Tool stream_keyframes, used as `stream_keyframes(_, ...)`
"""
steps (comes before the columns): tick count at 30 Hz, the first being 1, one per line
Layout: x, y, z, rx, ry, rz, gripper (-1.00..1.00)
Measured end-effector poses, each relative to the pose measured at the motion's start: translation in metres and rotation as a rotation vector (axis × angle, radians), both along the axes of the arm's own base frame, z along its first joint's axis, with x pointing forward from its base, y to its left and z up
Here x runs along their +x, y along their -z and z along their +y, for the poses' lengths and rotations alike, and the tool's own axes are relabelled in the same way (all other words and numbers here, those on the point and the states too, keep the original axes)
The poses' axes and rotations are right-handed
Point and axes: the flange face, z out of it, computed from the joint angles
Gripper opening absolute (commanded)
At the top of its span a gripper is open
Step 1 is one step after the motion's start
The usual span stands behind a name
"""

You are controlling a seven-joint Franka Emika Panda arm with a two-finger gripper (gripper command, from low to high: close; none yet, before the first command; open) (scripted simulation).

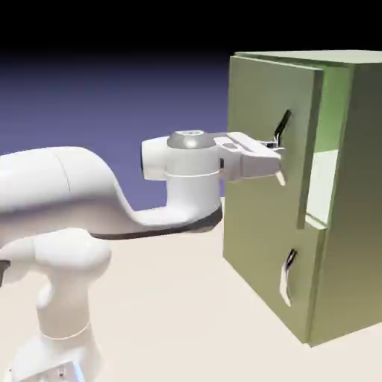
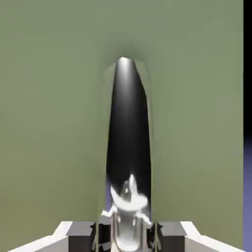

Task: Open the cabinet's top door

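Note:
The olive-green cabinet (image 1: 351, 194) stands at the exterior view's right. Its top door (image 1: 261, 112) is swung a little way out, so a strip of pale green inside (image 1: 322, 186) shows behind its edge. My gripper (image 1: 277, 160) reaches level from the left and is shut on the top door's curved silver-and-black handle (image 1: 282, 128) around its middle. In the hand view the handle (image 2: 128, 147) rises large between my grey fingertips (image 2: 82, 231), with the door panel (image 2: 54, 123) filling the rest.
The lower door (image 1: 261, 283) sits shut beneath, with its own like handle (image 1: 286, 274). The pale table (image 1: 171, 313) spreads in front of the cabinet. My white arm (image 1: 67, 186) crosses the exterior view's left half.

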Motion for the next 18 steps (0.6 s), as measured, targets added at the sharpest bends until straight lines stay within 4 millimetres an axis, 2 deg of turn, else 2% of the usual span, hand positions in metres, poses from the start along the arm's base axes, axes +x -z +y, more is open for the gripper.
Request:
stream_keyframes(8,-0.058,0.000,0.042,0.000,0.173,0.000,-1.00)
stream_keyframes(18,-0.107,0.000,0.093,0.001,0.342,0.000,-1.00)
